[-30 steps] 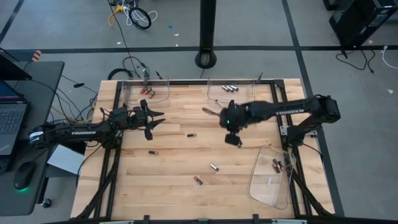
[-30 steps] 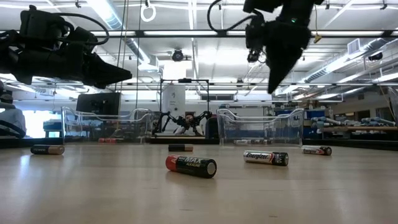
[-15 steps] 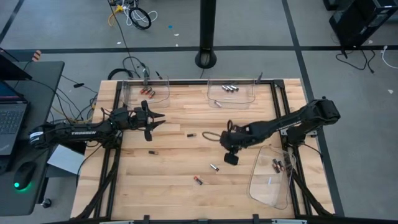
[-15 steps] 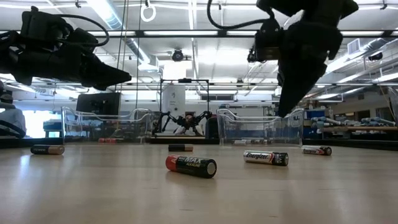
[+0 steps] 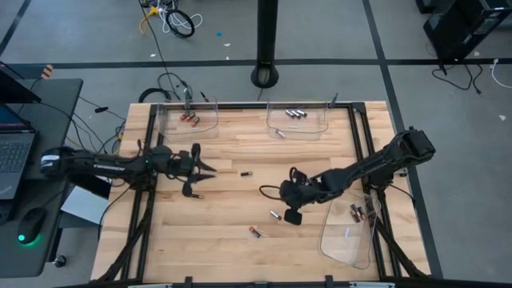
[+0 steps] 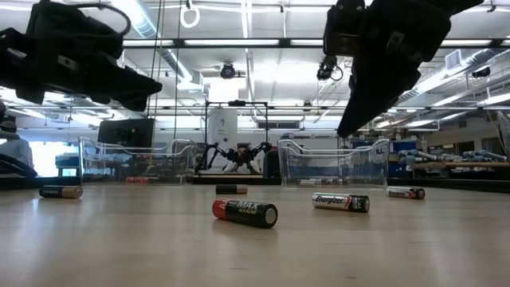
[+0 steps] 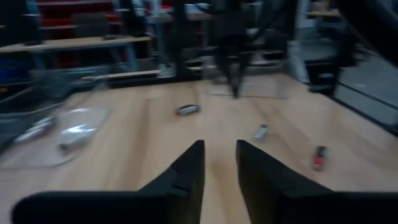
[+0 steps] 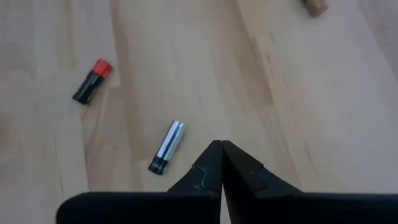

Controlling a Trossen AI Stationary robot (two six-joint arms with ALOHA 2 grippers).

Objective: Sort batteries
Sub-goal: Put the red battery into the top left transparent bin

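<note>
Loose batteries lie on their sides on the wooden table: a silver-grey one (image 5: 275,214) (image 8: 166,147), a red-and-black one (image 5: 255,232) (image 8: 91,81) (image 6: 245,212), a dark one (image 5: 246,173) and one (image 5: 196,195) near the left arm. My right gripper (image 5: 291,215) (image 8: 221,144) is shut, empty and pointing down. It hangs above the table just right of the silver-grey battery. My left gripper (image 5: 198,173) (image 7: 219,152) is open and empty. It hovers level over the table's left part, pointing right.
Three clear trays stand on the table: far left (image 5: 192,122) with red batteries, far middle (image 5: 298,120) with silver ones, near right (image 5: 349,227) with dark ones. A dark battery lies between the arms. A desk with a laptop (image 5: 16,152) stands left of the table.
My right gripper has swung from the far middle of the table toward the near edge and has come lower, ending beside the silver-grey battery. My left gripper has shifted a little toward the near edge. No battery has moved.
</note>
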